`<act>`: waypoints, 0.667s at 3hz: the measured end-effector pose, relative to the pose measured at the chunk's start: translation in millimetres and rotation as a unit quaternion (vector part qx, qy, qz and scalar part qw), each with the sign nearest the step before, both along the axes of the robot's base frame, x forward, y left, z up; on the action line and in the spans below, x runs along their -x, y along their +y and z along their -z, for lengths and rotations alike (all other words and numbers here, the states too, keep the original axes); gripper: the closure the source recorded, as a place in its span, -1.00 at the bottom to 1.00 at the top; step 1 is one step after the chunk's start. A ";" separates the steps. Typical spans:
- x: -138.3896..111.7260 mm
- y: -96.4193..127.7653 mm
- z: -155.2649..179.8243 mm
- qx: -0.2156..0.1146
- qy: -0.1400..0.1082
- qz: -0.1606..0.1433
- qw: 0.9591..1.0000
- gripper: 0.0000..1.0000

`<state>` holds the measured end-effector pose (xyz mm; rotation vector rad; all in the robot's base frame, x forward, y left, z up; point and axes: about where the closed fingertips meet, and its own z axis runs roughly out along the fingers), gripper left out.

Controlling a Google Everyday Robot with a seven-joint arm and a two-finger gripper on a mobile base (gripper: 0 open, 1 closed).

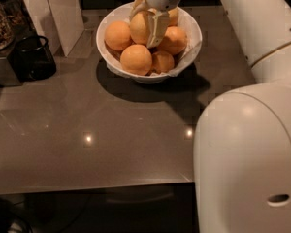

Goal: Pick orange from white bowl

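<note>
- Several oranges sit heaped in the white bowl, which stands at the far side of the dark countertop, clear of the black cup off to the left.
- The gripper has reached down from above into the top of the heap, with the robot's big white arm filling the right of my view.
- Its jaws stand either side of the orange, the pale, yellowish one at the top of the pile. One finger runs down its right flank and the other presses its upper left, so I read them as clamped on it.
- That orange is inside the bowl's rim, resting on or just above the deeper-coloured fruit below it. I can't tell whether it has left them yet.
- To my eye the step in hand is the end of the grasp, with the lift just begun.
- Next comes the rest of the straight pull upward, with the grip held firm on that round, dimpled skin.
- The neighbours crowd close, especially the one on the right. A sideways drag could roll them or nudge the bowl, so rising clear of the rim before moving off looks the safer way.
</note>
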<state>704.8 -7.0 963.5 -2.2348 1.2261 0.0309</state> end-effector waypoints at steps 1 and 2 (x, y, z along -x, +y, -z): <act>18.3 -10.4 -24.8 -0.053 -0.014 0.006 0.998 1.00; 45.2 -21.8 -41.8 -0.102 -0.018 0.017 0.994 1.00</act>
